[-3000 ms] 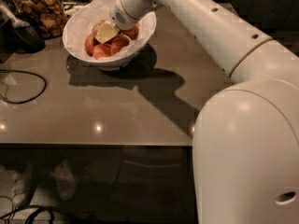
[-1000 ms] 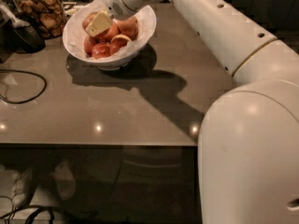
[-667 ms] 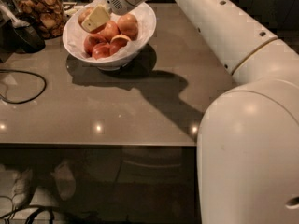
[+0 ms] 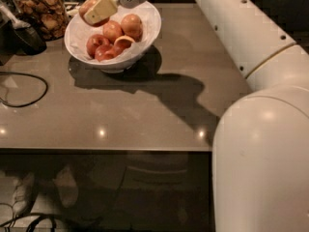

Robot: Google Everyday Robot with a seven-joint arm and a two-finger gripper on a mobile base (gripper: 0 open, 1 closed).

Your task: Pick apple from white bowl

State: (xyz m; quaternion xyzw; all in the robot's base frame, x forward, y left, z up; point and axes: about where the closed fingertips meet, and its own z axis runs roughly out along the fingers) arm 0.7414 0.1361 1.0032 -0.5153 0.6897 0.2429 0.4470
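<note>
The white bowl [image 4: 147, 30] with crumpled paper lining stands at the back left of the grey table [image 4: 145, 105]. Several small red apples [image 4: 112, 32] lie in it. My gripper [image 4: 96, 11] hangs over the bowl's far left rim, shut on the larger red-orange apple [image 4: 87, 6], which is lifted clear of the pile. One pale finger [image 4: 101, 9] covers most of the apple's front.
A glass jar of brown snacks [image 4: 43, 11] stands just left of the bowl. A dark object [image 4: 21, 35] and a black cable loop [image 4: 24, 88] lie at the table's left. My white arm [image 4: 251, 57] spans the right side. The table's front edge [image 4: 106, 150] runs across the middle.
The gripper has risen out of the pile and moved left and back with the apple, from the bowl's middle to above its far left rim.
</note>
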